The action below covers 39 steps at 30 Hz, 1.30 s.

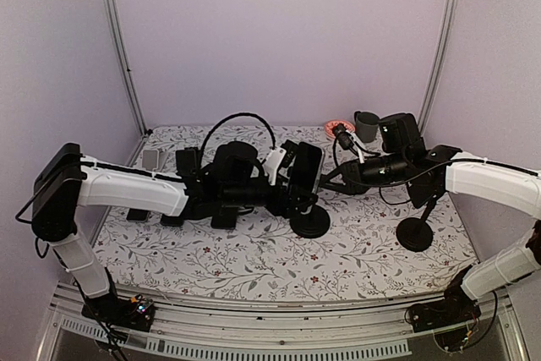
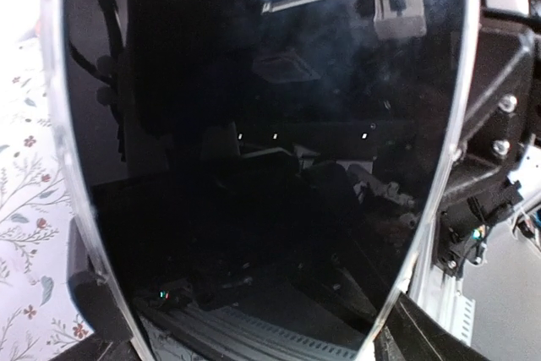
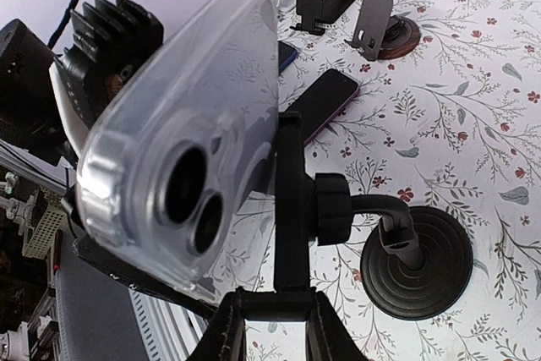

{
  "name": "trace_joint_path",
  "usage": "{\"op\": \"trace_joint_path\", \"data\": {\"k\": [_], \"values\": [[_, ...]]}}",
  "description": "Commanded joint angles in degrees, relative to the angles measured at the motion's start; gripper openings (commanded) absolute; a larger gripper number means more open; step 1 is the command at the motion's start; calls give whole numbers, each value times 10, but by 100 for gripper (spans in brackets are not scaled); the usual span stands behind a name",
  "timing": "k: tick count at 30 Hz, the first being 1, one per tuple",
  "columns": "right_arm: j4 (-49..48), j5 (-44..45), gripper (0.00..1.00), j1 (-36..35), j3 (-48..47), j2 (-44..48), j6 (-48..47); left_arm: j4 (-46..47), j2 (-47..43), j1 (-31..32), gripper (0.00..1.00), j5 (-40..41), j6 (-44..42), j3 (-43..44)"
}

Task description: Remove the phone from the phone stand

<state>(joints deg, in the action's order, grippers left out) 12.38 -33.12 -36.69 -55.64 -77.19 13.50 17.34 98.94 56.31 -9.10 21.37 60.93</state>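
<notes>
The phone (image 1: 304, 173), in a clear case, stands upright at the table's middle over the black phone stand's round base (image 1: 310, 224). My left gripper (image 1: 292, 179) is shut on the phone's edges. In the left wrist view its dark screen (image 2: 254, 124) fills the frame, with one finger (image 2: 89, 289) at its lower left edge. In the right wrist view the phone's back (image 3: 186, 166) shows two lenses and tilts away from the stand's black cradle (image 3: 292, 200). My right gripper (image 3: 275, 320) is shut on the cradle's lower end.
A second black stand (image 1: 414, 232) sits at the right. A grey cup (image 1: 366, 126) and a pink disc (image 1: 336, 131) are at the back. A purple phone (image 3: 325, 103) and further stands (image 3: 372, 19) lie at the left on the floral cloth. A small grey device (image 1: 150, 160) is at the far left.
</notes>
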Motion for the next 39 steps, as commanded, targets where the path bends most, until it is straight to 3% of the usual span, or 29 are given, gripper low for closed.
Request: {"op": "trace_joint_path", "data": {"k": [1, 13, 23, 30, 39], "values": [[24, 0, 0, 7, -2, 14, 14, 55, 6, 8, 34, -56, -22, 18], [-3, 16, 0, 6, -1, 12, 26, 125, -38, 27, 33, -122, -10, -20], [-29, 32, 0, 7, -12, 9, 29, 125, -153, 2, 32, -17, -1, -113], [-40, 48, 0, 7, -78, -27, 15, 110, -227, -43, 32, 42, 18, -169], [-47, 62, 0, 12, -187, -106, -3, 96, -259, -66, 32, 77, 25, -199]]}}
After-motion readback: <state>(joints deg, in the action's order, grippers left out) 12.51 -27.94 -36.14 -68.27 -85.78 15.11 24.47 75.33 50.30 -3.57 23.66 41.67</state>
